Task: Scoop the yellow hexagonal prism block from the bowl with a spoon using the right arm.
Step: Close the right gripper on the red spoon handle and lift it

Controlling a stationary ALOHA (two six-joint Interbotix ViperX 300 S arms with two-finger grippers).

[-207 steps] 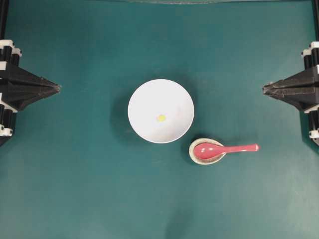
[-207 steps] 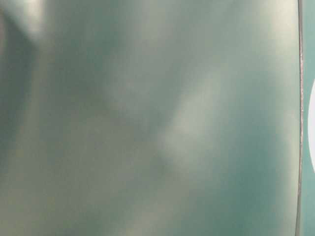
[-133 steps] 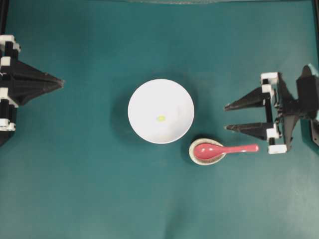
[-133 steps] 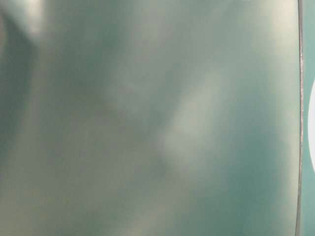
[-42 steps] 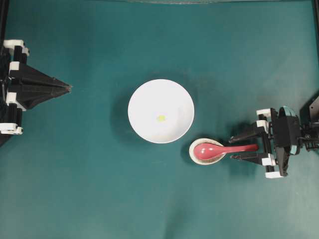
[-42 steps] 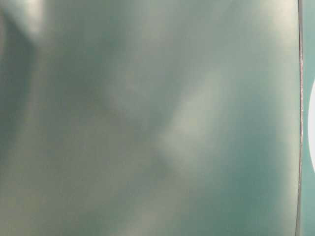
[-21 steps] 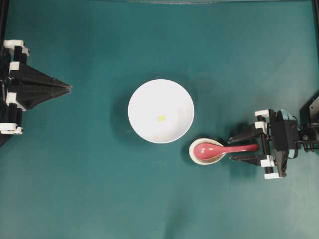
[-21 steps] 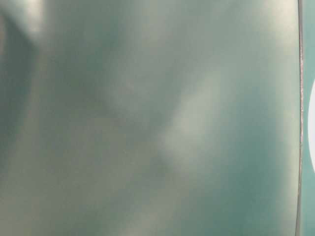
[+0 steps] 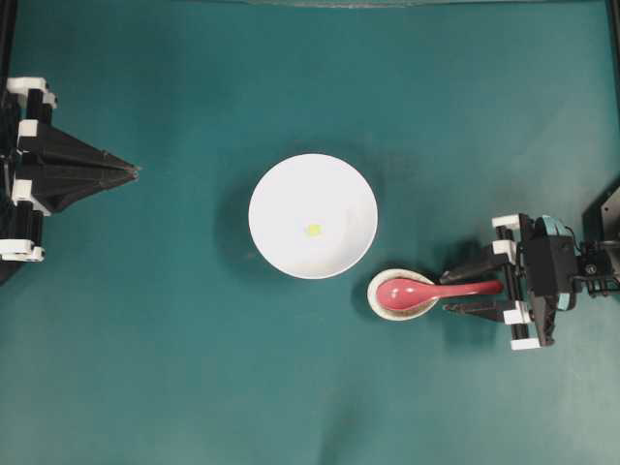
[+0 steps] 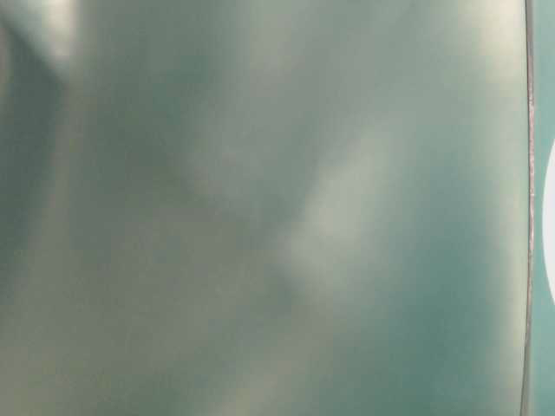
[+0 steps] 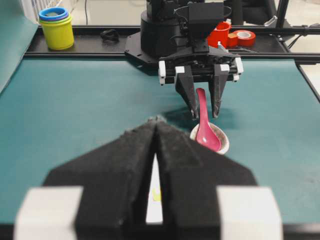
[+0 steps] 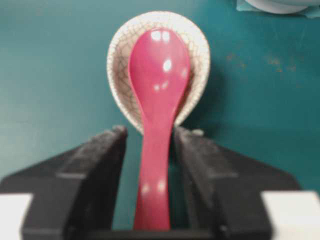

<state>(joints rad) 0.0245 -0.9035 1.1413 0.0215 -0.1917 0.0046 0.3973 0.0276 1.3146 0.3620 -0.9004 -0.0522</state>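
Robotics lab bench, not a home or kitchen. Work surface is a flat teal mat, uniform, covering the whole tabletop. Black robot arm base mounted on a dark rail at the mat's 12 o'clock edge in the left wrist view. Loose supplies parked behind that rail: stacked plastic cups at 11 o'clock, red tape rolls at 1 o'clock, a black cable coil. Pale floor beyond.
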